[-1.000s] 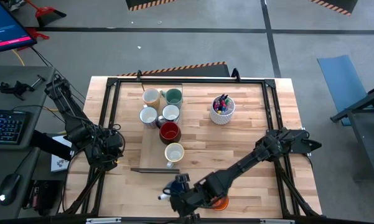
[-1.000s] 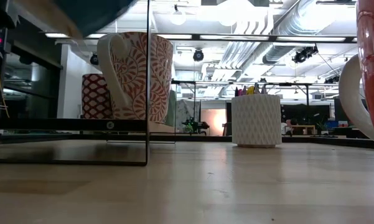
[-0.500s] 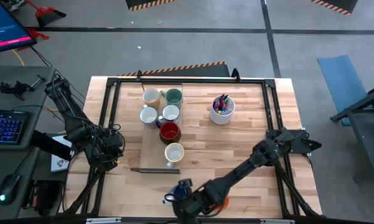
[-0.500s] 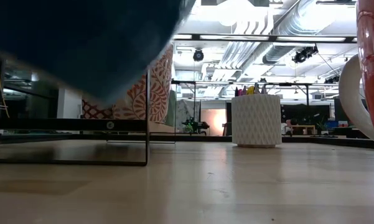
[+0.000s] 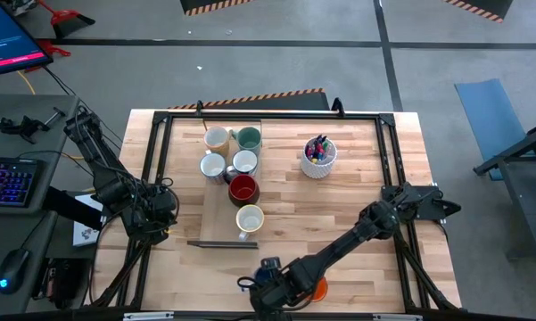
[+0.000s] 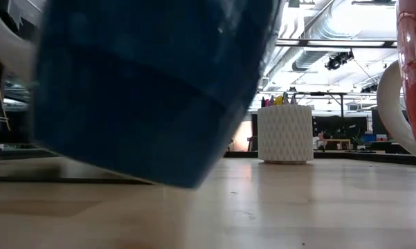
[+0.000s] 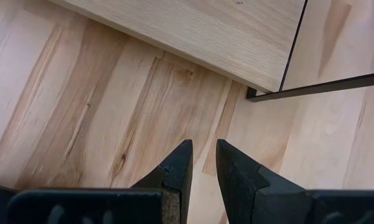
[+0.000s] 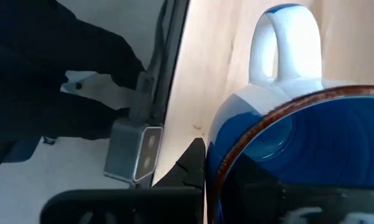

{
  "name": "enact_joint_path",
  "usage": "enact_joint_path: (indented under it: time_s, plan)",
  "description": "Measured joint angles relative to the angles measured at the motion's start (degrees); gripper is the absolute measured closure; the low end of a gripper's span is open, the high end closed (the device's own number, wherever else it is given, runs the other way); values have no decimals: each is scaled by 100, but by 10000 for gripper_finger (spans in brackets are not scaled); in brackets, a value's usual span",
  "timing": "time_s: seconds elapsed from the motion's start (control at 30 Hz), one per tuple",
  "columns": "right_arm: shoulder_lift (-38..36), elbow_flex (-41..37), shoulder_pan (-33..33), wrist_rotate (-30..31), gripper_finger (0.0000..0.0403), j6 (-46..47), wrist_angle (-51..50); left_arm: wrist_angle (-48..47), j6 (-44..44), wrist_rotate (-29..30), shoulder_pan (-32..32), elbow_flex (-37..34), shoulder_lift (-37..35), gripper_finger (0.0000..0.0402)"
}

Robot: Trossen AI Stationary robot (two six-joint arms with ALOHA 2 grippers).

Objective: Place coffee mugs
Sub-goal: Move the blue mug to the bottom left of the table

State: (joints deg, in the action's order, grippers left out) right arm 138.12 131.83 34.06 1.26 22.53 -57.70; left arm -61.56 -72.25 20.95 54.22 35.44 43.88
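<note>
My right gripper (image 5: 272, 278) hangs at the table's near edge, shut on a blue mug (image 8: 280, 155) with a white handle (image 8: 286, 46). In the low view this mug (image 6: 145, 90) fills the left half, tilted, its bottom close above the tabletop. Several mugs, cream (image 5: 217, 138), teal (image 5: 248, 138), white (image 5: 244, 161), dark red (image 5: 243, 188) and others, stand on a low wooden board (image 5: 223, 234). An orange mug (image 5: 317, 288) stands beside my right arm. My left gripper (image 7: 202, 149) waits over bare wood at the table's left, open by a narrow gap and touching nothing. My right gripper has the blue mug by its wall at the rim (image 8: 215, 168), about a quarter turn round from the handle. One finger (image 8: 195, 165) lies on the outside; the other is inside the mug. The fingers slant down from above. The mug hangs tilted.
A white cup of coloured pens (image 5: 318, 158) stands at the far right of the middle. A black frame (image 5: 388, 178) runs around the tabletop. In the low view the orange mug (image 6: 414, 76) stands at the right edge, with bare wood between it and the blue mug.
My right gripper has sunk toward the table near its front edge, shifting a little to the right and rolling, with the blue mug in its hold. In the low view the mug has come down from the top edge and now covers the patterned mug behind it.
</note>
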Motion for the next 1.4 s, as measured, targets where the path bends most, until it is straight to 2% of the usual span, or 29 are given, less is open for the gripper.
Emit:
enact_joint_path:
  time_s: [0.43,0.67,1.07,1.4]
  plan:
    - [166,0,-33,-60,403,303,-183,23,-15,30,0,-1,0,339]
    - [166,0,-33,-26,399,135,-165,22,-10,30,-2,-1,0,339]
    - [120,317,-33,130,308,-117,-186,20,-7,28,0,0,-2,339]
    - [-443,323,-18,146,295,-73,-596,20,2,28,0,-2,0,339]
